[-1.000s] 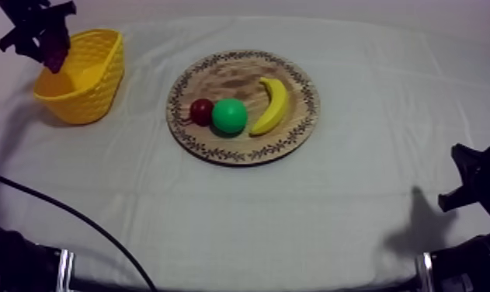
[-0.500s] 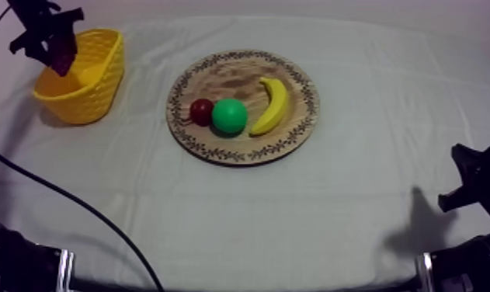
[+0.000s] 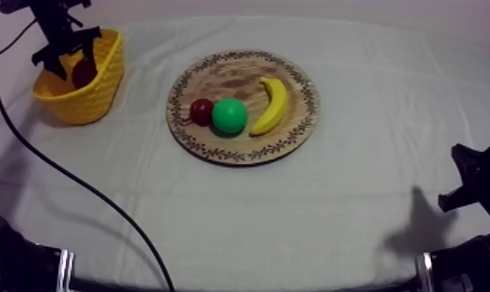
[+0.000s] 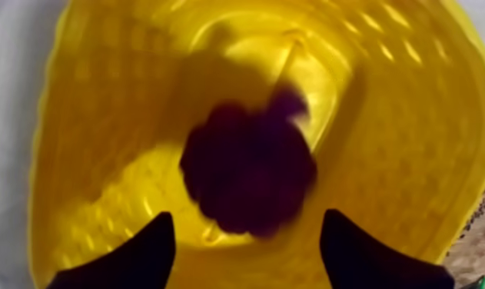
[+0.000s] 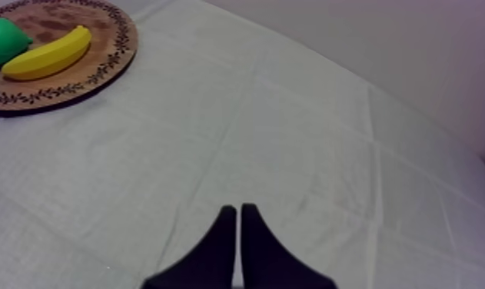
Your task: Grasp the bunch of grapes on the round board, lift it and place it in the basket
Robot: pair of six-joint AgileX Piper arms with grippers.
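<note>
The dark purple bunch of grapes point(image 3: 83, 71) is dropping inside the yellow basket point(image 3: 88, 102) at the far left of the table. In the left wrist view the grapes point(image 4: 249, 181) drop towards the basket's floor point(image 4: 122, 115), free of my fingers. My left gripper point(image 3: 69, 48) hangs just above the basket, open, with its two black fingers point(image 4: 149, 250) spread either side of the grapes. My right gripper point(image 3: 469, 182) sits low at the right edge, and its fingers lie together as a narrow wedge point(image 5: 237, 207).
The round wooden board point(image 3: 232, 78) stands mid-table, carrying a banana point(image 3: 271, 105), a green pear point(image 3: 230, 115) and a small red fruit point(image 3: 201, 110). From the right wrist, the board point(image 5: 99, 73), banana point(image 5: 47, 52) and pear point(image 5: 3, 40) lie well ahead across bare cloth.
My left gripper moved down over the basket and opened. The grapes left its fingers and now drop into the basket. The right arm stayed still.
</note>
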